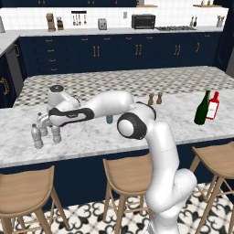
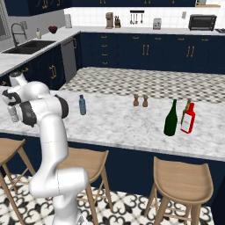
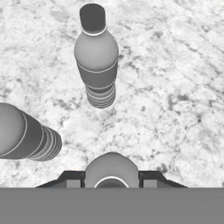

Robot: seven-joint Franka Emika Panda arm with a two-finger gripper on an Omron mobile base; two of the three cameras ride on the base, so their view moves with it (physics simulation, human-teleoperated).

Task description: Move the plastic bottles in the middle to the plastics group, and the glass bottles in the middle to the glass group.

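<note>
Gripper (image 3: 111, 177) is clamping a clear grey ribbed plastic bottle (image 3: 111, 171), holding it beside two matching bottles (image 3: 97, 57) on the marble counter (image 3: 175, 87). Placement step; next, releasing and fetching the blue-tinted bottle (image 2: 82, 105).

Navy cabinets (image 1: 114, 52), marble island (image 1: 91, 137), wooden stools (image 1: 130, 176), patterned floor (image 1: 91, 219)

Three grey water bottles (image 1: 37, 136), one blue-tinted bottle (image 2: 82, 105), one tall green bottle (image 2: 171, 118), one red bottle (image 2: 188, 119), two small shakers (image 2: 140, 100), three stools (image 2: 182, 181).
</note>
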